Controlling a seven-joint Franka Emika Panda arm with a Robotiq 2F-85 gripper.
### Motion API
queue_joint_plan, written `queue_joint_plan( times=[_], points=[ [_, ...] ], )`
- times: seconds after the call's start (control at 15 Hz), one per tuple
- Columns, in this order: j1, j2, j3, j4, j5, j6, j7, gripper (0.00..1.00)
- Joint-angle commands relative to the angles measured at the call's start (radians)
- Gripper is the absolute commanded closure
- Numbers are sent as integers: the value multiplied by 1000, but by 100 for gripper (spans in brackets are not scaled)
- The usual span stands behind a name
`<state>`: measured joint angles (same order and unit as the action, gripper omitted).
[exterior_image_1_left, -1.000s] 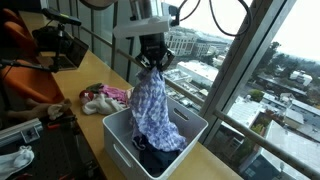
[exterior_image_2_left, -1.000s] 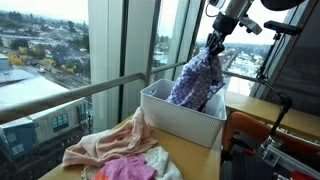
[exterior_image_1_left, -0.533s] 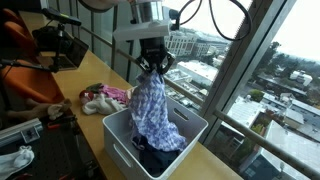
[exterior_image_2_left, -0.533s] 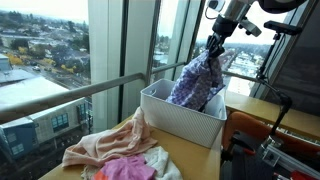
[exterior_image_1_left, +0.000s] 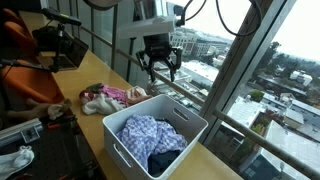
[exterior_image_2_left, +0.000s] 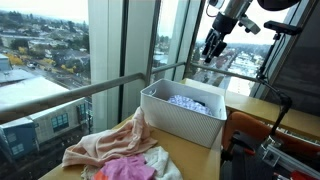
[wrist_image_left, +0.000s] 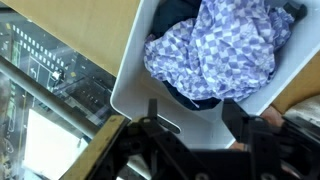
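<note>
gripper (exterior_image_1_left: 159, 68) open, checked cloth (exterior_image_1_left: 148, 133) below in bin (exterior_image_1_left: 120, 152)

Cloth (exterior_image_1_left: 146, 133) in bin (exterior_image_1_left: 122, 158), pincer (exterior_image_1_left: 160, 73) above

— What sort of place is this?

— An office or lab floor high up in a tower, I'd say. Floor-to-ceiling windows (exterior_image_2_left: 60, 60) look down on city rooftops (exterior_image_1_left: 285, 140) far below.

— And indoors?

— A long wooden worktop (exterior_image_1_left: 95, 68) runs along the glass. Black camera gear (exterior_image_1_left: 58, 45) and cables sit at its far end, with an orange chair (exterior_image_1_left: 18, 45) beside them (hardly household furnishing). A robot arm (exterior_image_1_left: 150, 18) with its tool (exterior_image_1_left: 161, 72) hangs over the worktop. That points to a research lab rather than a home.
</note>
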<state>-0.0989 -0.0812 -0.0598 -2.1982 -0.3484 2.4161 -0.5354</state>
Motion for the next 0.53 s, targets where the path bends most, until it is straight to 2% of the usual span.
queue_joint_plan(
  times=[0.0,0.47],
  points=[
    [24,-4,-2,21,20,17,-12,0],
    [123,9,55,-9,112,32,-42,0]
  ],
)
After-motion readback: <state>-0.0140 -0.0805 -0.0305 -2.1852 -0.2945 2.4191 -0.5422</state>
